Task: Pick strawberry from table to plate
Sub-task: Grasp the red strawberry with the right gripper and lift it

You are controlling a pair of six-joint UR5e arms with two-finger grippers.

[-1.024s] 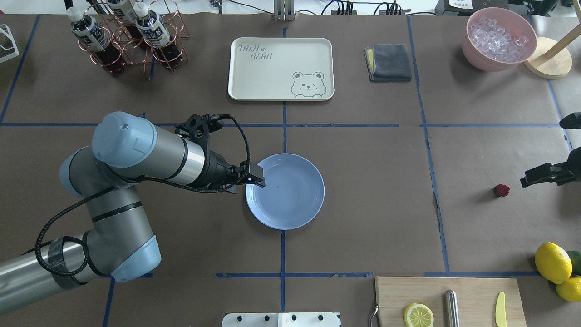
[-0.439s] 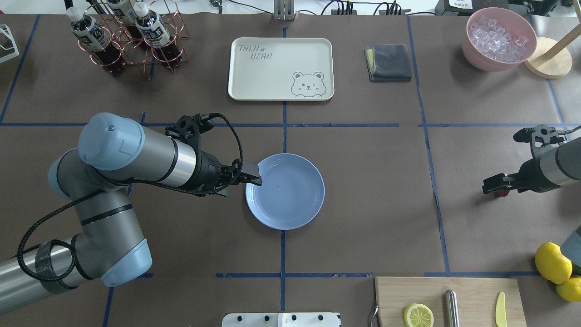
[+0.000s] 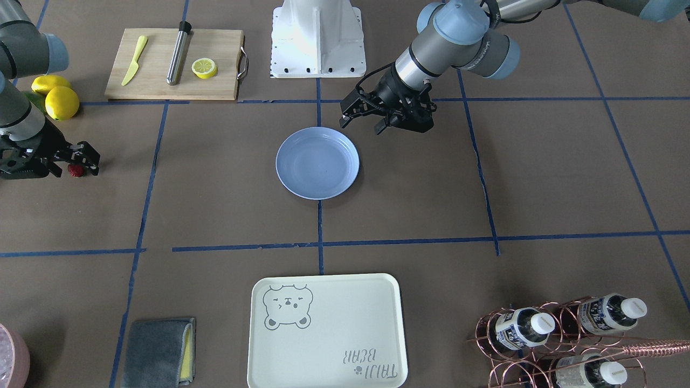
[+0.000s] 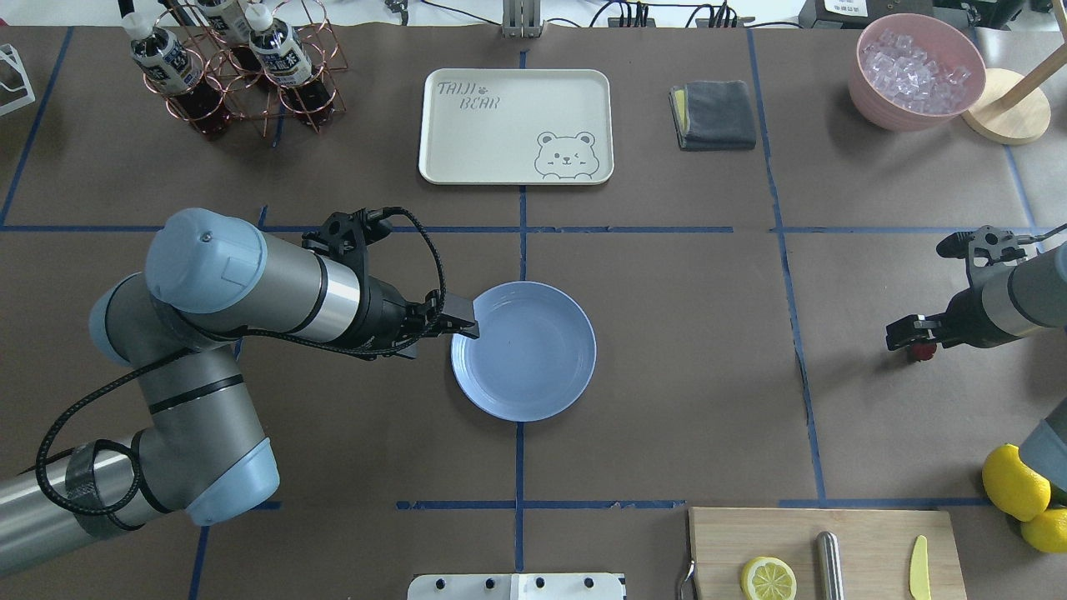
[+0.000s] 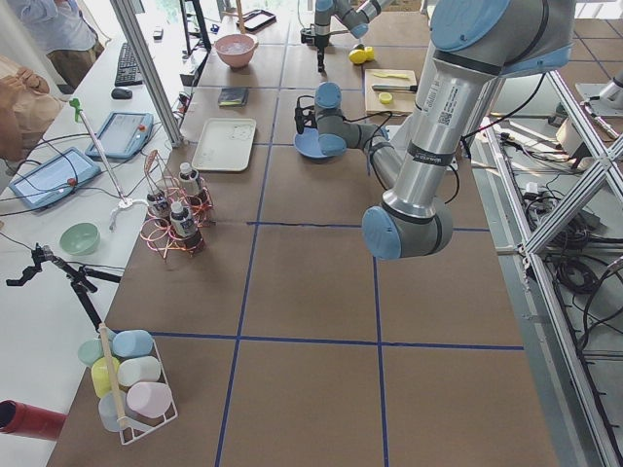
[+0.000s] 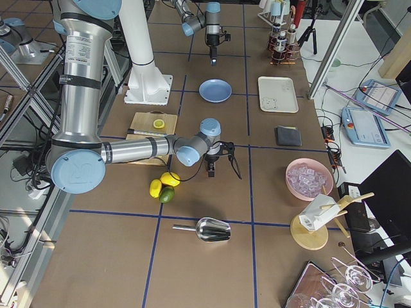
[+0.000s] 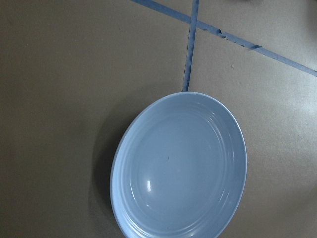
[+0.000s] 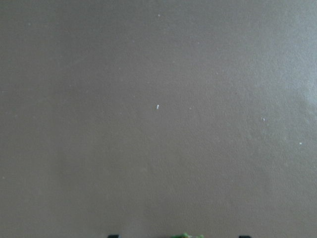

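Note:
The strawberry (image 4: 922,352), a small dark-red berry, lies on the brown table (image 4: 692,333) near its right edge, also seen at the strawberry (image 3: 75,171). My right gripper (image 4: 915,340) hangs low over it, open, with a finger on each side; the right wrist view shows only a green speck at its bottom edge. The light-blue plate (image 4: 523,350) sits at the table's middle with nothing on it. My left gripper (image 4: 463,326) hovers at the plate's left rim, open and holding nothing. The left wrist view looks down on the plate (image 7: 178,168).
A cream bear tray (image 4: 515,125) and a grey cloth (image 4: 713,114) lie at the back. A bottle rack (image 4: 242,62) stands back left, a pink bowl of ice (image 4: 917,71) back right. Lemons (image 4: 1013,482) and a cutting board (image 4: 825,550) sit front right.
My right arm has swung in from the right edge and come down over the strawberry. My left arm has drawn back a little to the left at the plate's rim.

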